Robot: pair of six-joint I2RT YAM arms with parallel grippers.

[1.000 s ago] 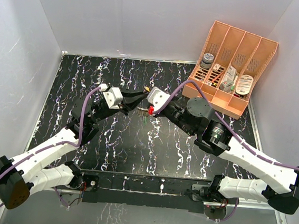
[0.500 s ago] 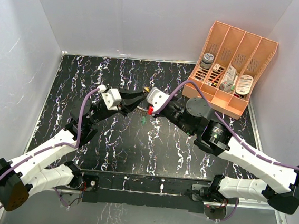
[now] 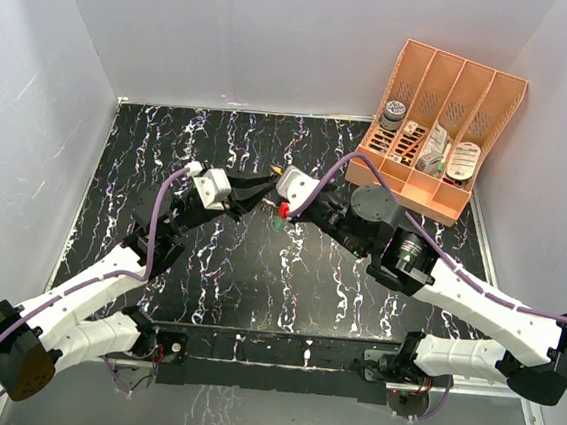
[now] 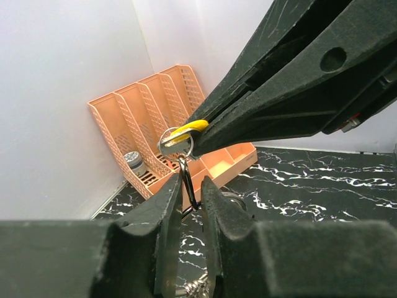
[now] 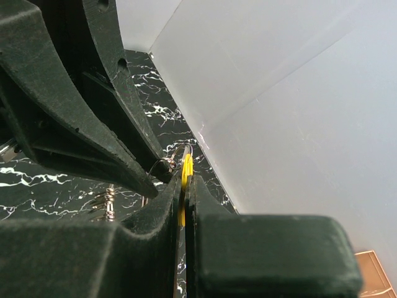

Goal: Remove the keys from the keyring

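Note:
Both grippers meet above the middle of the black marbled table (image 3: 216, 286). My right gripper (image 3: 268, 202) (image 5: 184, 177) is shut on the yellow-orange key (image 5: 185, 171), whose head also shows in the left wrist view (image 4: 189, 129). The thin silver keyring (image 4: 175, 144) (image 5: 169, 163) runs through that key. My left gripper (image 3: 260, 195) (image 4: 191, 180) is slightly open around the metal link below the ring, which passes between its fingers. The bright green key (image 3: 276, 223) hangs just below the two grippers. All of it is held off the table.
An orange divided organizer (image 3: 442, 127) (image 4: 155, 118) with small items stands at the back right corner. White walls enclose the table on the left, back and right. A small silver coiled piece (image 5: 105, 205) hangs under the ring.
Both grippers have shifted only slightly while staying together. The green key swings a little below them. Both grips are the same.

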